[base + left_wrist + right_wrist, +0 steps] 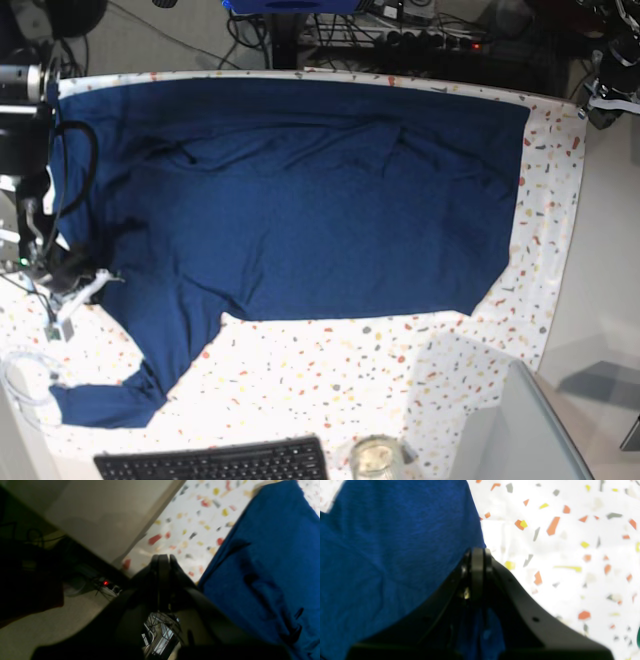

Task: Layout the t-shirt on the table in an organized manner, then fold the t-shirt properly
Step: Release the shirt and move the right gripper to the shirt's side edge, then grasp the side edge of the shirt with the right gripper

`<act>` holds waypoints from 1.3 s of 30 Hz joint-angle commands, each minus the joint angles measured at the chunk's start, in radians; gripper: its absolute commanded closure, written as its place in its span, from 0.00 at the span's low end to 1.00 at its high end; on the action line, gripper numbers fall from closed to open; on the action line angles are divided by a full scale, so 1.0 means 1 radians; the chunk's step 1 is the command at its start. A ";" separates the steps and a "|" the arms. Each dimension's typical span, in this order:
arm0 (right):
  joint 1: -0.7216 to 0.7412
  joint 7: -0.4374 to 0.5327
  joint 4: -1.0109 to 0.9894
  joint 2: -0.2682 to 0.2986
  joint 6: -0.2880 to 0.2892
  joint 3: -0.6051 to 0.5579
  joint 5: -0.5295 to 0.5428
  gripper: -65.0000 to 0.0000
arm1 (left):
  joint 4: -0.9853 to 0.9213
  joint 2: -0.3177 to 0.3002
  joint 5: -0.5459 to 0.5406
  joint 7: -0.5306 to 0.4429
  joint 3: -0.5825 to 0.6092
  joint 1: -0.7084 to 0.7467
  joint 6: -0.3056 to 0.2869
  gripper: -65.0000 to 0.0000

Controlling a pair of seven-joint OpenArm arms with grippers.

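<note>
The dark navy t-shirt [300, 190] lies spread across the speckled table [440, 350], one sleeve [120, 385] trailing toward the front left corner. My right gripper [477, 552] is at the shirt's left edge [395, 555], jaws pressed together, with blue cloth showing between the fingers behind the tips. In the base view that arm [45, 250] stands at the left side. My left gripper [163, 557] is shut and holds nothing. It hovers over bare table [190, 522] near the table's edge, beside the shirt [270, 562] and apart from it.
A black keyboard [215, 462] and a glass jar [375, 457] sit at the front edge. A grey panel [530, 430] stands at the front right corner. Cables and a power strip [107, 583] lie on the floor beyond the table's edge.
</note>
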 commanded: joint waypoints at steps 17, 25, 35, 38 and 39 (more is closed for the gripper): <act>-0.210 -0.182 0.403 -0.034 0.008 0.144 0.005 1.00 | 0.015 -0.016 -0.015 -0.018 -0.001 0.000 -0.003 1.00; -0.310 -0.191 0.517 -0.077 0.008 0.141 0.005 1.00 | 0.015 -0.016 -0.015 -0.018 -0.001 0.000 -0.003 1.00; -0.348 -0.191 0.508 -0.100 0.008 0.144 0.005 0.99 | 0.015 -0.016 -0.015 -0.018 0.092 0.004 -0.003 1.00; -0.348 -0.191 0.506 -0.101 0.008 0.147 0.005 0.99 | 0.015 -0.016 -0.015 -0.018 0.097 0.000 -0.003 1.00; -0.348 -0.193 0.506 -0.101 0.006 0.147 0.005 0.97 | 0.015 -0.016 -0.015 -0.018 0.097 0.000 -0.003 1.00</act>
